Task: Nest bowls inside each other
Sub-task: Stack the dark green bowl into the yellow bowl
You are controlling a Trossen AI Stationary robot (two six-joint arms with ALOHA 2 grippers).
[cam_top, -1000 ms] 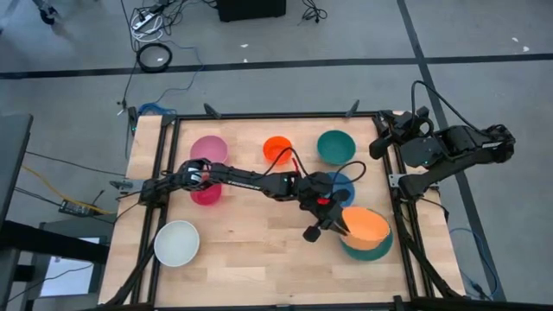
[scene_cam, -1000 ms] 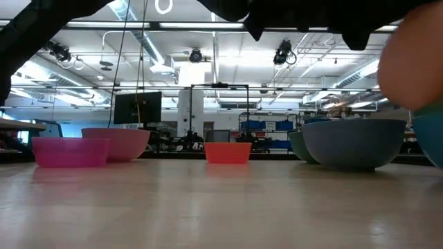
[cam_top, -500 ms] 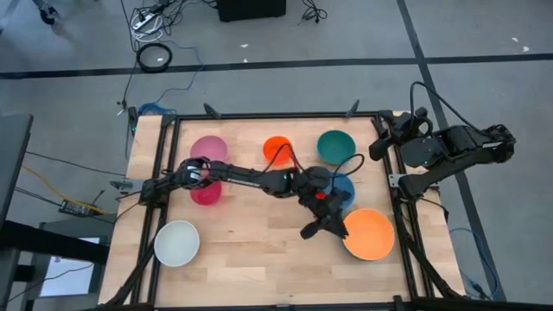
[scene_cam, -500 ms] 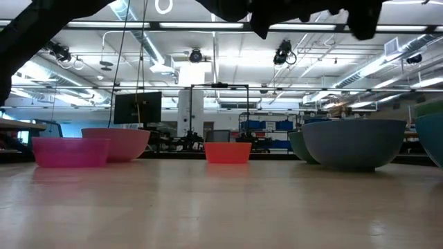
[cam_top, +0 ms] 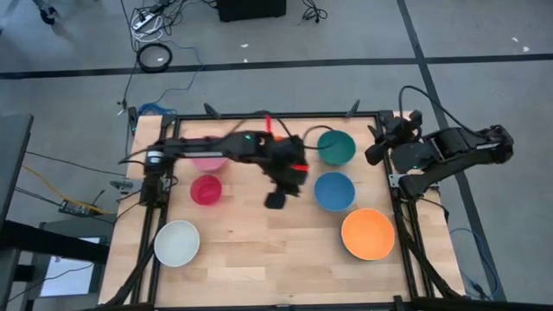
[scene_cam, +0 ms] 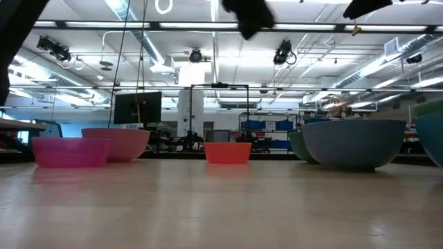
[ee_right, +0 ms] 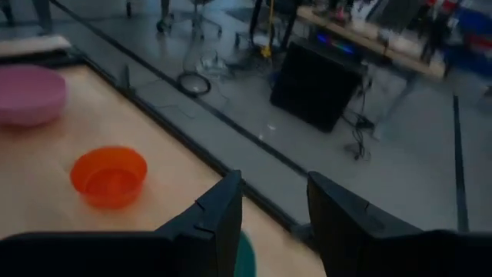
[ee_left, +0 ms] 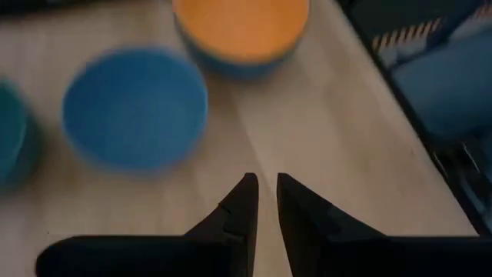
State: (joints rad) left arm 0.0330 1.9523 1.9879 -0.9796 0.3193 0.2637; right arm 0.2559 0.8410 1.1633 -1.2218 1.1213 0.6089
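Observation:
My left gripper (cam_top: 276, 201) hangs over the middle of the table, tilted down, its fingers (ee_left: 247, 201) a narrow gap apart with nothing between them. Ahead of it the blue bowl (ee_left: 134, 108) rests on its base. The yellow-orange bowl (cam_top: 367, 233) sits nested in a darker bowl whose rim (ee_left: 238, 68) shows beneath it. The teal bowl (cam_top: 335, 147), the pink bowl (cam_top: 207, 157), the magenta-red bowl (cam_top: 206, 190) and the white bowl (cam_top: 176, 243) stand singly on the table. The orange-red bowl (ee_right: 108, 177) is hidden under my left arm in the high view. My right gripper (ee_right: 273, 208) is moving, part open, at the far right corner.
A dark metal frame (cam_top: 276, 115) runs along the table's edges. There is bare wood (cam_top: 268, 250) between the white bowl and the yellow-orange bowl. Cables and a dark box (ee_right: 315, 81) lie on the floor beyond the far edge.
My left gripper has drawn away from the yellow-orange bowl, rising and going toward the table's far left to its middle, and has tipped to a shallower angle. The yellow-orange bowl, tilted a second ago, now lies level inside the darker bowl.

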